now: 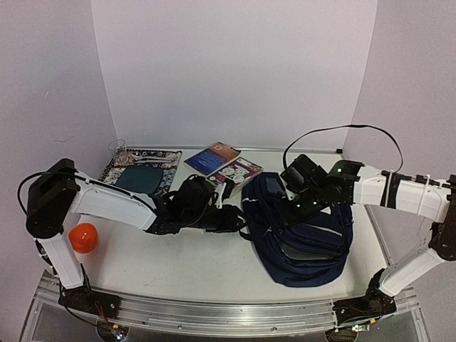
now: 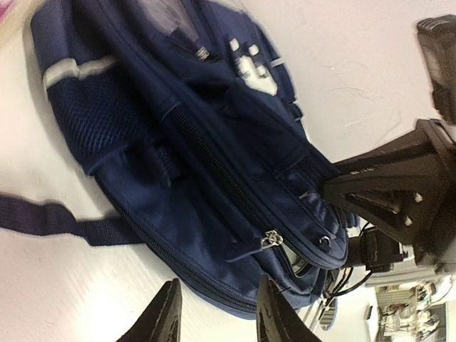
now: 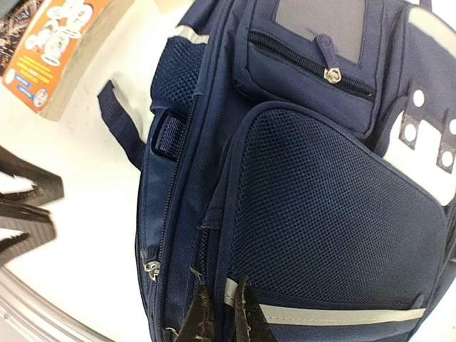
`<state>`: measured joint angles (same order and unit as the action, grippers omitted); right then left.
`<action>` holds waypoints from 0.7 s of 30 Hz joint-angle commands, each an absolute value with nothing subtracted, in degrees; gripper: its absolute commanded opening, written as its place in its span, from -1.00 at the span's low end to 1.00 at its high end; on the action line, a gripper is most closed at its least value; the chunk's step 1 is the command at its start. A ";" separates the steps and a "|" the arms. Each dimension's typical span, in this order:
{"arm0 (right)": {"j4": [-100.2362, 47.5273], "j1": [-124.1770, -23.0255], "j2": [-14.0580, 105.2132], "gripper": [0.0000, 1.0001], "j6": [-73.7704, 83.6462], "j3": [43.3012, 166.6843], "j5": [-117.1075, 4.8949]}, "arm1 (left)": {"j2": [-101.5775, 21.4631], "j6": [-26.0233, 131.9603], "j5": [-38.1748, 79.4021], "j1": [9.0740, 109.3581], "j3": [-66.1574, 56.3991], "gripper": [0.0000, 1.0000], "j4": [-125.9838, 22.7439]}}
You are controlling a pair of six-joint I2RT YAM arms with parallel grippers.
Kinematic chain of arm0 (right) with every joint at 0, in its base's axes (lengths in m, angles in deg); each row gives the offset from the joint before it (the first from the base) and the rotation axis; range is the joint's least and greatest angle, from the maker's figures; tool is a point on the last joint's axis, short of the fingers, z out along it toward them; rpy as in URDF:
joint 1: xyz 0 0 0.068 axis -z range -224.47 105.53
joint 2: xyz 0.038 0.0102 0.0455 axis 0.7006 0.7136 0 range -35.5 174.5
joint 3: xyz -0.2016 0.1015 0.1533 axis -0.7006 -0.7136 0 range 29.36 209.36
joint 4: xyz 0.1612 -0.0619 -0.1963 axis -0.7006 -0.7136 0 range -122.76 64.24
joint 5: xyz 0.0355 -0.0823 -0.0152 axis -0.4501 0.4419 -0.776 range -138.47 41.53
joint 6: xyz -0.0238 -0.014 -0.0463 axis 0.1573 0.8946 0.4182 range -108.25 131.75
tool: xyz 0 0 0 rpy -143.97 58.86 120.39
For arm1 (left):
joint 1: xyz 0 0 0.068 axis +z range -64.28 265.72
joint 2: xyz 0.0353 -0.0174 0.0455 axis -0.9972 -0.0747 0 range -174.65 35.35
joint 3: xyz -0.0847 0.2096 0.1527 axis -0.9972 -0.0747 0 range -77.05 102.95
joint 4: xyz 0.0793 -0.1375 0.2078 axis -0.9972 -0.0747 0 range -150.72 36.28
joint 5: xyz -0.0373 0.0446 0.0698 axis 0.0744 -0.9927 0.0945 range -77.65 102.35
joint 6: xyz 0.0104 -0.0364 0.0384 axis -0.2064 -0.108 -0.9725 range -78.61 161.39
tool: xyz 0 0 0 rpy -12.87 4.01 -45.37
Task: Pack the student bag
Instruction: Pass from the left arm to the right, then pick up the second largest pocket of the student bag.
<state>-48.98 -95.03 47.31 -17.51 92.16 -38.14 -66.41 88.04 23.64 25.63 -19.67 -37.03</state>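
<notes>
The student bag (image 1: 313,242) lies flat on the table (image 1: 199,263), front pockets up, between your two grippers. The right gripper (image 3: 222,313) sits on the bag's front. Its fingers (image 3: 201,317) are nearly together on the fabric at the mesh pocket's lower seam, which looks like a pinch to anchor the bag, though the fold itself is hard to see. The left gripper (image 2: 217,317) hovers just beside the bag's left edge. Its fingers (image 2: 162,317) are partly spread with nothing between them, aimed toward the zipper pull (image 2: 269,240), probably to open the bag. Two books (image 1: 212,157) lie just behind the bag's left corner, so they're not packed yet.
</notes>
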 commanded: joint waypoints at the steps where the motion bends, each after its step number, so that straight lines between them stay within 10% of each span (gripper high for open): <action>1: -48.27 -94.59 43.25 -1.00 -15.29 92.53 -37.56 | -62.11 77.75 24.72 26.01 -19.81 -0.19 -34.47; 21: -44.74 -94.62 45.08 -1.00 -15.22 93.31 -40.31 | -73.83 43.60 34.53 25.46 -12.97 0.04 -34.74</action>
